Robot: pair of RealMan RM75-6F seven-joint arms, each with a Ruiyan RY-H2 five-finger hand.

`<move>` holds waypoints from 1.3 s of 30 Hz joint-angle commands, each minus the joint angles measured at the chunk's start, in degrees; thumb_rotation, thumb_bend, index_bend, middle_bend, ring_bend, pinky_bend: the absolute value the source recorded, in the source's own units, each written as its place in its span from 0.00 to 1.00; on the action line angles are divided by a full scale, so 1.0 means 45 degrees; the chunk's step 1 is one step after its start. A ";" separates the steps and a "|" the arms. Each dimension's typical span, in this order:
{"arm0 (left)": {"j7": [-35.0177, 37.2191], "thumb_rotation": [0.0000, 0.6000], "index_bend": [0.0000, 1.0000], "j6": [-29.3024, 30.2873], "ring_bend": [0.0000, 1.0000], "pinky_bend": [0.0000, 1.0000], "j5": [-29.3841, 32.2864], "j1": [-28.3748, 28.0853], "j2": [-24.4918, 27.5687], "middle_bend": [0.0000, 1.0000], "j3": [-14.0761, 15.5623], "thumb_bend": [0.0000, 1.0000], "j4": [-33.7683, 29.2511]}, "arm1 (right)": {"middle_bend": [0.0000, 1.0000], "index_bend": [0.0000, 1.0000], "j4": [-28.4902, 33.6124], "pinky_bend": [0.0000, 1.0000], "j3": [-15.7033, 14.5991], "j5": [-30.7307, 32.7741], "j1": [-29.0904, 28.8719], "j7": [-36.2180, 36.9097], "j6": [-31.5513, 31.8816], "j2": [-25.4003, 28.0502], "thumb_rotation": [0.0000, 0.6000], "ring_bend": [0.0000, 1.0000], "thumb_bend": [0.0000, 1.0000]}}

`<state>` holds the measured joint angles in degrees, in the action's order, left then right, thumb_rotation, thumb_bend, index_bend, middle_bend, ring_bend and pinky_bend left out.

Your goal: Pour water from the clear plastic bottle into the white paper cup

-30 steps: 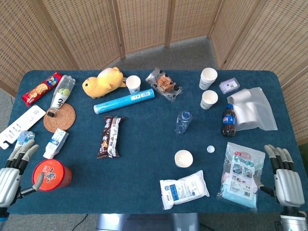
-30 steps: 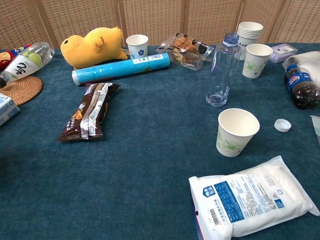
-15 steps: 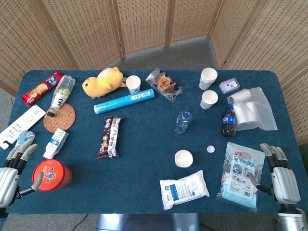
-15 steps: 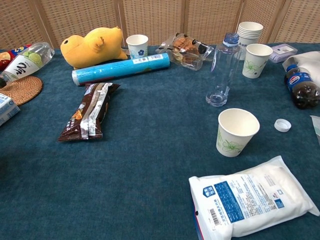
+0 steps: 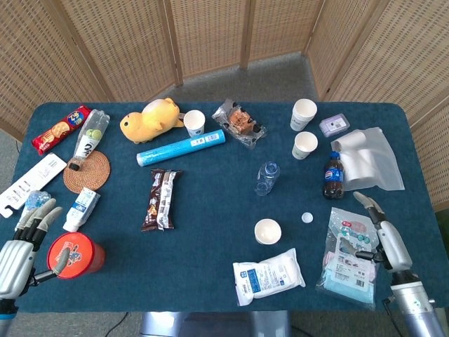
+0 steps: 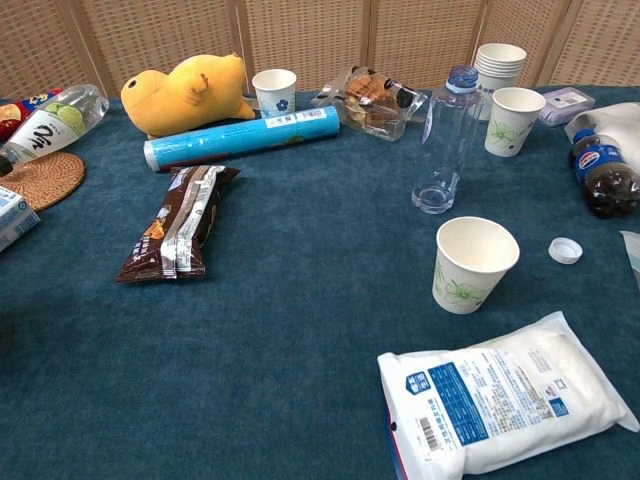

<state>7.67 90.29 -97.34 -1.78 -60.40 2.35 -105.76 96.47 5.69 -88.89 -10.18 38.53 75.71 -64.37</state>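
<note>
The clear plastic bottle [image 5: 266,177] [image 6: 444,140] stands upright and uncapped near the table's middle, a little water at its bottom. Its white cap [image 5: 306,217] [image 6: 565,250] lies on the cloth to the right. In front of the bottle stands an empty white paper cup [image 5: 267,231] [image 6: 471,263] with a green print. My right hand [image 5: 379,235] hovers at the table's right front, over a plastic packet, fingers stretched out and holding nothing. My left hand [image 5: 21,249] is at the front left corner, fingers apart and empty. Neither hand shows in the chest view.
A white pouch [image 5: 269,276] lies in front of the cup. A cola bottle [image 5: 332,175], one more paper cup [image 5: 304,144] and a cup stack [image 6: 499,66] stand right of the bottle. A red tub [image 5: 74,255] sits by my left hand. Snack bars [image 5: 161,199], a blue roll [image 5: 181,147] and a yellow plush [image 5: 149,118] lie further left.
My right hand has turned edge-on and moved inward and forward over the plastic packet. My left hand has shifted slightly. The bottle and cup have not moved.
</note>
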 commanded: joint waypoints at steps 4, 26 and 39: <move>-0.0273 0.38 0.07 -0.0117 0.00 0.00 0.0083 -0.0081 0.0092 0.04 -0.0059 0.47 -0.0280 | 0.00 0.00 -0.1157 0.00 0.0593 0.0211 -0.1549 0.2202 -0.1589 -0.0260 1.00 0.00 0.32; -0.1243 0.38 0.07 -0.0704 0.00 0.00 0.0729 -0.0426 0.0026 0.05 -0.0346 0.46 -0.0917 | 0.00 0.00 -0.4817 0.00 0.0957 0.0270 -0.5166 0.4796 -0.4803 -0.2673 1.00 0.00 0.32; -0.1301 0.38 0.07 -0.0511 0.00 0.00 0.0783 -0.0309 0.0108 0.05 -0.0337 0.46 -0.0941 | 0.00 0.00 -0.6372 0.00 0.0766 0.0194 -0.6444 0.5917 -0.5534 -0.3722 1.00 0.00 0.32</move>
<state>1.81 87.98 -93.83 -3.19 -59.93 0.83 -110.01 68.34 9.29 -88.08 -38.70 64.64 51.16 -80.63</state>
